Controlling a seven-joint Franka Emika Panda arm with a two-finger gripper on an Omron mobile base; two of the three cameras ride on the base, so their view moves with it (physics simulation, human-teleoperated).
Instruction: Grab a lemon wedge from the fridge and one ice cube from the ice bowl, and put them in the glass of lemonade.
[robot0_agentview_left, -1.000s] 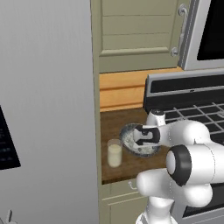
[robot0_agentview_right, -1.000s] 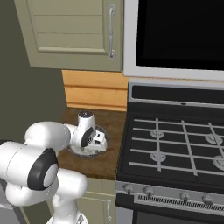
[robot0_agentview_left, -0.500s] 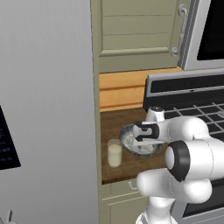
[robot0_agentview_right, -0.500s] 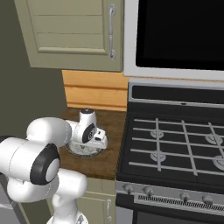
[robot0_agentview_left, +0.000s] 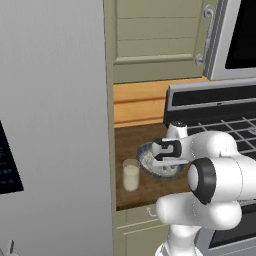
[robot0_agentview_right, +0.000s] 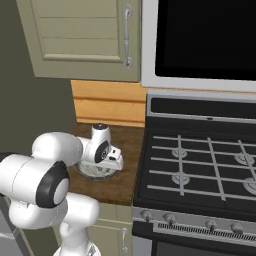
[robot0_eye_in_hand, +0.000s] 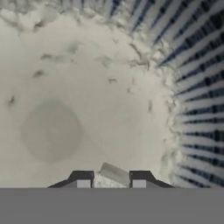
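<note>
My gripper (robot0_eye_in_hand: 110, 180) is down inside the ice bowl (robot0_eye_in_hand: 183, 87), over its whitish speckled floor. Its two dark fingertips stand close together with a small pale ice cube (robot0_eye_in_hand: 114, 172) pinched between them. From the left base view, the hand (robot0_agentview_left: 167, 159) dips into the grey ice bowl (robot0_agentview_left: 145, 152) on the wooden counter. The glass of lemonade (robot0_agentview_left: 131, 175) stands upright just left of the bowl, apart from it. The grey fridge (robot0_agentview_left: 55, 125) fills the left side with its door closed. The lemon wedge is out of view.
A black gas stove (robot0_agentview_right: 200, 165) borders the counter on the right, with a microwave (robot0_agentview_right: 205, 40) above it. Beige wall cabinets (robot0_agentview_right: 85, 35) hang over the counter (robot0_agentview_right: 125, 145). The counter strip between fridge and stove is narrow.
The jaws have come together from wide apart onto the ice cube. The hand has risen slightly in the bowl. Glass and bowl have stayed put.
</note>
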